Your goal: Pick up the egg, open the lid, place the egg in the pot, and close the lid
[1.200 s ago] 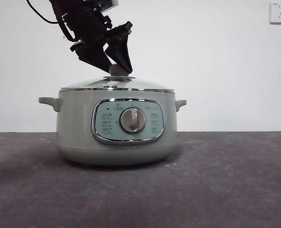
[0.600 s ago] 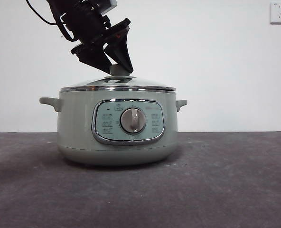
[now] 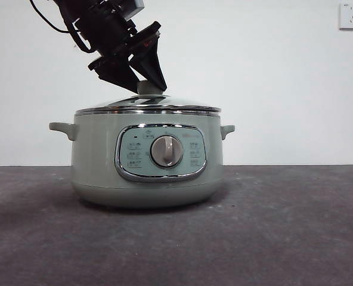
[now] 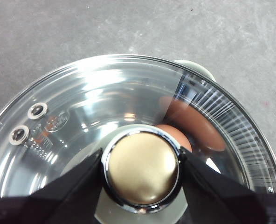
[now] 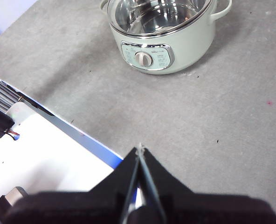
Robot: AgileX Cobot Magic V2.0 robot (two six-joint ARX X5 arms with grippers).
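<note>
Gripping the knob [image 4: 141, 173] of the lid [image 4: 72, 112], the left gripper [image 3: 139, 80] hung at the upper left of the front view, its two black jaws pressed against the knob from either side. In the left wrist view the knob filled the lower middle of the frame, with a dark jaw touching each flank. The lid [image 3: 146, 106] lay on the pot [image 3: 93, 155], its chrome rim close along the pot's top edge; whether it was fully seated or a hair lifted could not be told.

The egg [image 4: 177, 134] was already inside the pot, seen through the glass as a reddish-brown shape just right of the knob, with a second, smeared brown patch further right that was probably its reflection. Only part of the shell showed; the knob hid the rest, and the front view showed nothing of it.

The lid looked stiff and moderately heavy, glass and metal, breakable if dropped and slick on its dome. The knob seemed the only sensible hold: a smooth, rounded cap, so a grip taken low on it, under the widest part, would likely be safer than one on the top. The egg would be light, smooth and easily cracked.

The right gripper [image 5: 139, 150] waited well apart from the pot [image 5: 161, 42], at the bottom middle of its own view, jaws together with nothing between them. The pot's far side handle [image 5: 224, 8] was cut off by the upper frame edge.
</note>
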